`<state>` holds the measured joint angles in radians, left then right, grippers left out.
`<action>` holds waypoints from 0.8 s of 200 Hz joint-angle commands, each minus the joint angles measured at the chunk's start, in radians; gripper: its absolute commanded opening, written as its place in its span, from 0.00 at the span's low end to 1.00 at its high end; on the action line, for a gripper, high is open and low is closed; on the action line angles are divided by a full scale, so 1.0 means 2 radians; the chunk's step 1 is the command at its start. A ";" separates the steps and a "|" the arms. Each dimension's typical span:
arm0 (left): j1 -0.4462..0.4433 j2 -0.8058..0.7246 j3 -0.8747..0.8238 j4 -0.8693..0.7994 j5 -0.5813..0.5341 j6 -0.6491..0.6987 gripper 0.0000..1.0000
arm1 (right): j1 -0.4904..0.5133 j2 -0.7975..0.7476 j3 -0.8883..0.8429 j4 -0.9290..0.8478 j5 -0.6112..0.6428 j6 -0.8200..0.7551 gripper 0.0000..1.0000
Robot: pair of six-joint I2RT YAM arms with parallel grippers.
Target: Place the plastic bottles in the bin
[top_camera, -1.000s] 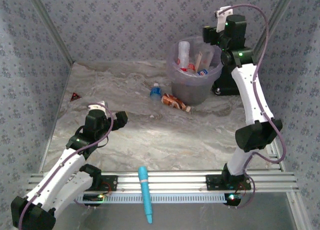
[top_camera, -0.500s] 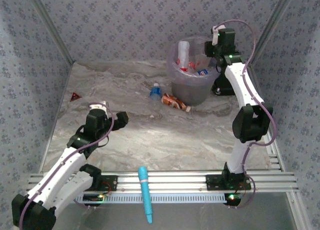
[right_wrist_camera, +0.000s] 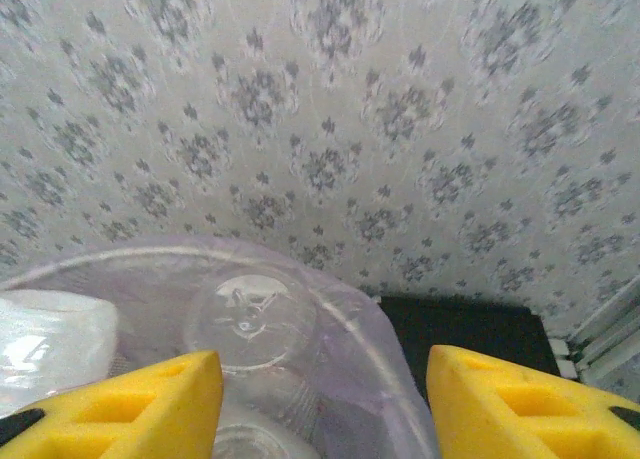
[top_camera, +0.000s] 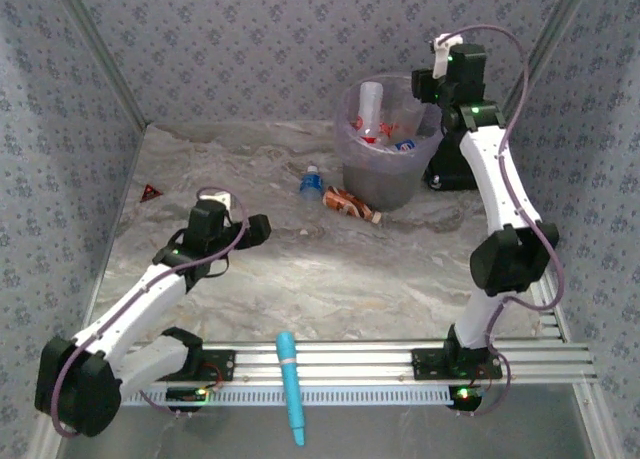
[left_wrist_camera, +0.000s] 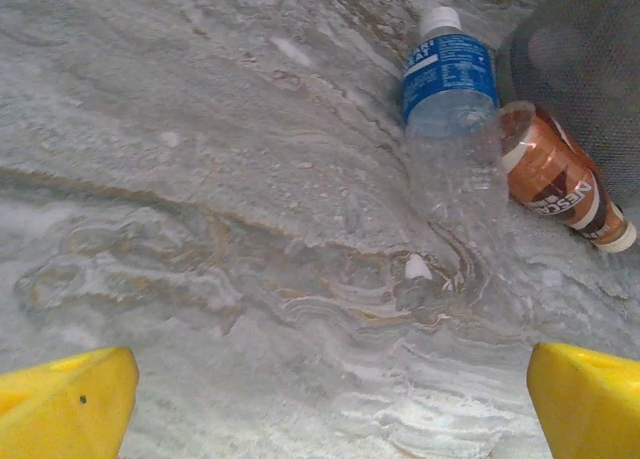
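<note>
The bin is set at the back of the worktop, a little right of centre, with several bottles inside and a black box behind. A blue-labelled bottle and a brown bottle are laid side by side just beside its base. The left pincer is spread wide near them; the right pincer is held apart above the rim, seemingly empty.

High rear overview, wrist views sharing bin

Marbled grey tabletop, enclosed by walls papered in a grey floral print. A light-blue pen-shaped tool lies across the metal rails at the near edge. A small red triangular item sits at far left. A flat black box stands against the wall at far right.
</note>
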<state>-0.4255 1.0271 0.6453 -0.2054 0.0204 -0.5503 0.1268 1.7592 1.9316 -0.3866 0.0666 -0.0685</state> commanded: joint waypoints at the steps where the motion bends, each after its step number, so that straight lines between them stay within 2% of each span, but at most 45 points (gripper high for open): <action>1: 0.003 0.034 0.033 0.035 0.041 0.017 0.99 | 0.003 -0.072 -0.022 -0.018 -0.009 -0.002 0.64; 45: -0.006 0.124 0.085 0.055 0.075 0.022 0.99 | 0.008 -0.195 -0.129 -0.084 -0.053 0.030 0.78; 85: -0.035 0.209 0.134 0.065 0.040 0.029 1.00 | 0.012 -0.292 -0.263 -0.081 -0.113 0.111 0.87; 107: -0.051 0.246 0.159 0.070 0.031 0.034 0.99 | 0.015 -0.330 -0.315 -0.082 -0.132 0.140 0.89; 160: -0.064 0.327 0.203 0.068 0.044 0.030 0.97 | 0.016 -0.403 -0.389 -0.123 -0.118 0.152 0.91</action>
<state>-0.5446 1.6253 0.9993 -0.0868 0.1009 -0.5014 0.1581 1.0344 1.2034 -0.5774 -0.1654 0.1993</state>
